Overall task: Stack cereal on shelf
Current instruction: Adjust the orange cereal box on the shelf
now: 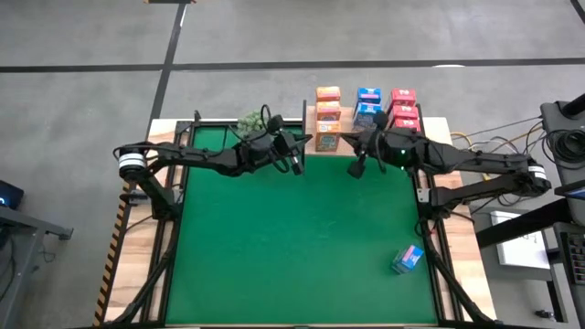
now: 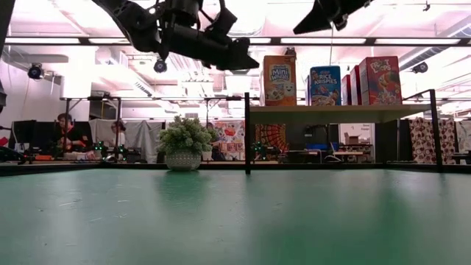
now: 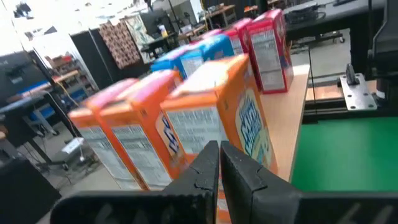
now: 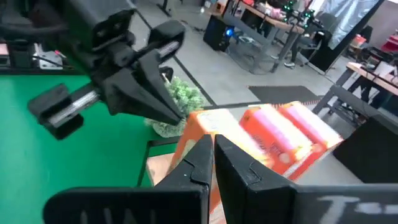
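High view is showing both arms hanging over the far edge of the green mat (image 1: pixel 292 247), just in front of the shelf (image 1: pixel 430 128). Eight cereal boxes are sitting on it in three rows: orange (image 1: pixel 327 117), blue (image 1: pixel 368 102), red-pink (image 1: pixel 403 105). One blue box (image 1: pixel 408 260) is lying tipped on the mat near the right front corner, well apart from everything.

Left gripper (image 3: pixel 219 163) is hovering right beside the front orange box (image 3: pixel 227 118), fingers pressed together, gripping nothing. Right gripper (image 4: pixel 211 155) is likewise closed and empty, pointing at the orange row with the fuzzy plant (image 4: pixel 180 102) beyond.

Risks, as judged:
- Both grippers are crowding the same shelf corner; any swing toward each other is risking a finger-to-finger knock.
- Left fingertips are sitting so close to the front orange box that a forward nudge could be pushing it back or toppling the row.
- Stray blue box is lying on its side and skewed; a grasp from above may be slipping off an angled face.
- Carrying it in, an arm could be clipping a thin black post (image 2: pixel 246 132).
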